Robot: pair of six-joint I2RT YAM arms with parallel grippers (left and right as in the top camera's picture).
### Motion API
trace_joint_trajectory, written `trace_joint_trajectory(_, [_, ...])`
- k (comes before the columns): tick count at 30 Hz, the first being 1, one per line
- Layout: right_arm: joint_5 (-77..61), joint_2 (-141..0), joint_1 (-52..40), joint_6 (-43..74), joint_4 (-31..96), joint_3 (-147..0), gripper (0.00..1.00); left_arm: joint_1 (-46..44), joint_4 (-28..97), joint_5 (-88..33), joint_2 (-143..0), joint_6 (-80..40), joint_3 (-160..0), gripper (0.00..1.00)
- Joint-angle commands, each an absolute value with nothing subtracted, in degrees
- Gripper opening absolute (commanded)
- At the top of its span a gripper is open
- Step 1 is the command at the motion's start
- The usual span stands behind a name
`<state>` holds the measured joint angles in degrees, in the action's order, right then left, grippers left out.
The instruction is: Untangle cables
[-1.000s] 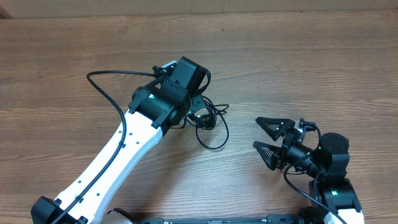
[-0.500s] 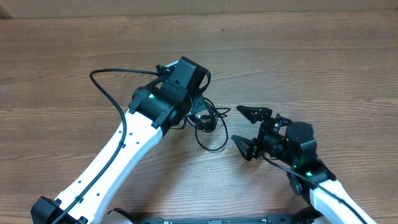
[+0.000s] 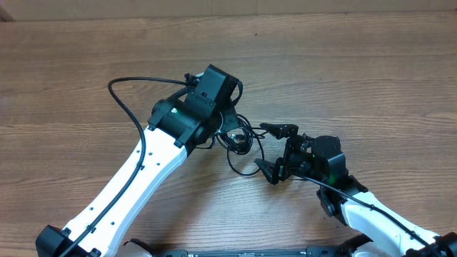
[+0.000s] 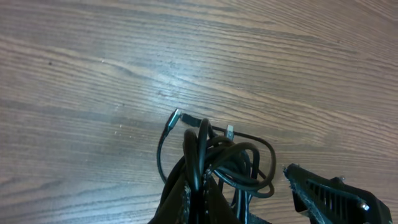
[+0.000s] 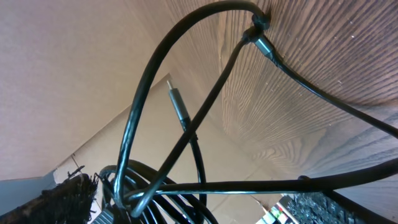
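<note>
Overhead: bare wood table (image 3: 57, 57) at far left, open out to the left and far edges. Thick arm cable (image 3: 121, 89) arcs up off the left arm (image 3: 143, 171), which runs from the near-left corner toward centre. The left gripper (image 4: 198, 186) sits under its wrist housing just left of centre. The left wrist view shows its jaws together, clamped on the cables (image 3: 238, 137) where several strands bunch. The cables form a small tangle at table centre. One loop trails toward the near side, and a silver-tipped plug (image 4: 173, 118) hangs above the wood at the far-left edge of the bundle. Just right of the tangle is the right gripper (image 3: 273, 150), jaws apart. Its far fingertip is near the bundle's right edge and its near fingertip is beside the trailing loop. The right wrist view shows strands crossing between its spread fingers (image 5: 62, 196); I cannot tell whether any strand touches them. One of the right gripper's fingers is visible at the lower right of the left wrist view, near the loops but apart from them. To the right of that arm, bare table extends to the right and far edges.
</note>
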<state>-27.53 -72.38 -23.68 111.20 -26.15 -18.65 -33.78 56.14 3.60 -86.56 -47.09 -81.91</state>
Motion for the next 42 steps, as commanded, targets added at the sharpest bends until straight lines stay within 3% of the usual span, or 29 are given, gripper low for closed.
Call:
trace_joint_trajectory(1, [-23.49,-72.58,-23.99,111.68,-26.74,-19.57,1.00,-35.09,55.44,2.79,-85.86,-41.85,-82.65,0.04])
trace_joint_trajectory(5, [-22.04,-72.58,-23.99,111.66,-26.72,-19.57,0.91,-36.56,55.40,0.80,-85.86,-37.47,-82.65,0.04])
trace_joint_trajectory(17, [-22.59,-72.58,-23.99,105.93,-26.46,-19.57,0.04,-37.10,55.48,3.73,-85.86,-34.02,-82.65,0.04])
trace_joint_trajectory(22, [-24.05,-72.55,-23.99,100.73,-27.09,-19.57,0.04,-37.10,55.48,6.00,-85.86,-34.04,-82.65,0.07])
trace_joint_trajectory(24, [-24.32,-72.55,-23.99,97.78,-27.94,-19.57,0.04,-37.10,55.46,6.24,-85.86,-34.04,-82.65,0.19])
trace_joint_trajectory(33, [-25.45,-72.58,-23.99,96.88,-28.69,-19.57,0.04,-37.10,55.48,6.42,-85.89,-34.04,-82.65,0.54])
trace_joint_trajectory(42, [-26.04,-72.58,-23.99,95.02,-29.10,-19.57,0.04,-37.10,61.25,6.39,-86.67,-34.20,-82.59,0.63])
